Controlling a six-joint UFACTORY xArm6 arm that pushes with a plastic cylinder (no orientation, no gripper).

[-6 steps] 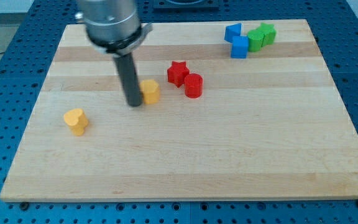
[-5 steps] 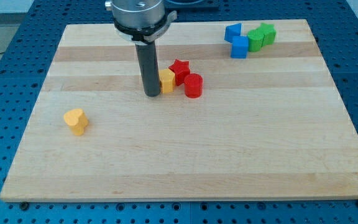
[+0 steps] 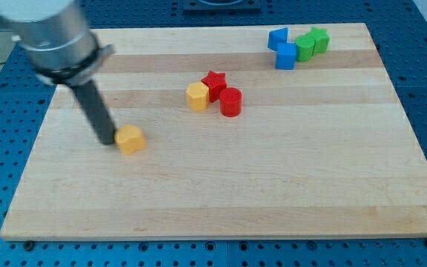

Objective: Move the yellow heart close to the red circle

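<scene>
My tip (image 3: pixel 107 141) rests on the bench (image 3: pixel 273 185) in the left half of the view, and it is just beside the yellow heart (image 3: pixel 130 139), on the heart's left side; they seem to touch, but I cannot say it for sure. The end effector is only a straight dark rod, so it has nothing that opens or closes, and it holds nothing. The rod leans up toward the view's top left, where the arm looks blurred.

The yellow heart lies left of the middle of the bench, well apart from the red circle (image 3: pixel 230 101). The red circle stands near the centre, a little toward the view's top. Touching it on the upper left is a red star (image 3: pixel 213 84), and a yellow block (image 3: pixel 197 96) with several flat sides sits against the star's left side.

In the view's top right corner there are two blue blocks (image 3: pixel 281 47) and two green blocks (image 3: pixel 311 43), close together in one group
</scene>
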